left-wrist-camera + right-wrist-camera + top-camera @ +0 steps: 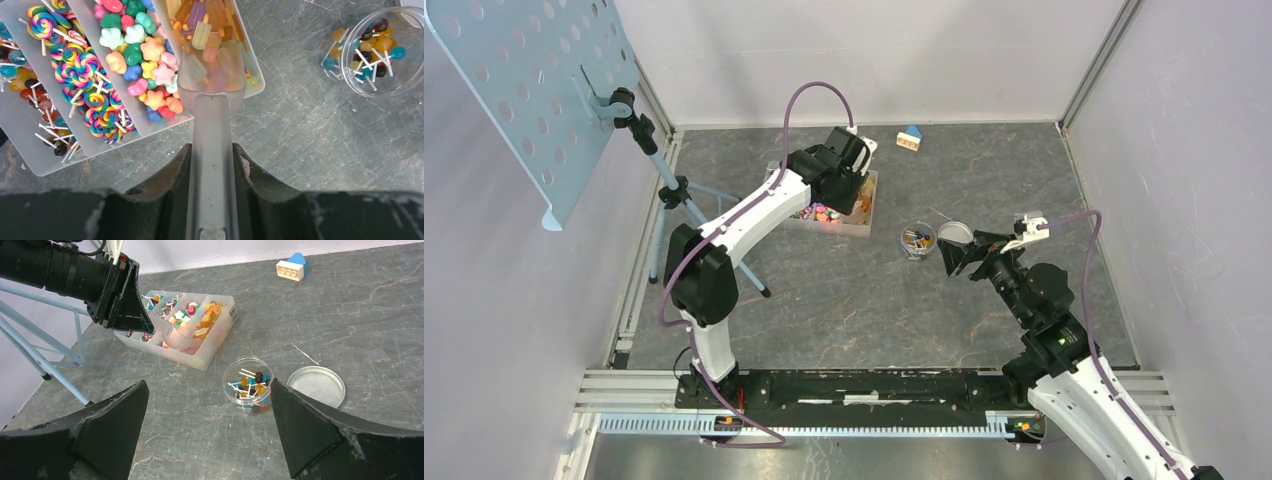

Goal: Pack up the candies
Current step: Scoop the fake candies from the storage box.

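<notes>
Candies (135, 55) are sorted by kind into the four compartments of one clear tray (220, 340): ball lollipops, swirl lollipops, star and bear shapes, and ice-lolly shapes. More ball lollipops are seen in one round jar (231, 397), too tangled to be counted, at 4 o'clock from the tray in the top view. One lid (316, 386) is laid flat at the jar's 3 o'clock. One translucent scoop (210, 130) is clamped by its handle in the left gripper (212, 155), its bowl held above the ice-lolly shapes. The right gripper (208, 382) is spread wide with nothing held, near the jar. One toy house (291, 267) is placed at the tray's 1 o'clock.
</notes>
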`<state>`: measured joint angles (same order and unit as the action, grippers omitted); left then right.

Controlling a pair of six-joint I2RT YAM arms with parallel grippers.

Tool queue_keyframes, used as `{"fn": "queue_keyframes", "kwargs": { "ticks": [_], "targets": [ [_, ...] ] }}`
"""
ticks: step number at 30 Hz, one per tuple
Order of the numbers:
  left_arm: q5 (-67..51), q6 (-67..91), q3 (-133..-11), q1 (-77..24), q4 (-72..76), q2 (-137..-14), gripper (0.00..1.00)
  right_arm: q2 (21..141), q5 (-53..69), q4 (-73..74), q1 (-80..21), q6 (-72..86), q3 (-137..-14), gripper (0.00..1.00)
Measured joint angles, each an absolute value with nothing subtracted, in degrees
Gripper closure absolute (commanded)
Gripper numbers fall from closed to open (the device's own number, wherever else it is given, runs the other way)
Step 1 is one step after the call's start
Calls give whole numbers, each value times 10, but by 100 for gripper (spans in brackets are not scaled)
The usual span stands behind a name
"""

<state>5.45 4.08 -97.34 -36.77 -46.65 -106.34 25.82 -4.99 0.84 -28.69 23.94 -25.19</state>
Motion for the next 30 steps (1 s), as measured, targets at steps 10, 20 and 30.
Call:
{"fn": "queue_keyframes", "kwargs": {
  "ticks": [10,20,30],
  "targets": [
    [81,55,-894,-376,-399,-1036,98,261,-50,4,-287,242,-245,2],
    [92,63,-818,-381,-317,-995,98,269,-45,-3,-287,242,-245,2],
    [135,79,-776,-402,-266,-977,98,274,-41,-8,-287,244,-242,2]
  ]
}}
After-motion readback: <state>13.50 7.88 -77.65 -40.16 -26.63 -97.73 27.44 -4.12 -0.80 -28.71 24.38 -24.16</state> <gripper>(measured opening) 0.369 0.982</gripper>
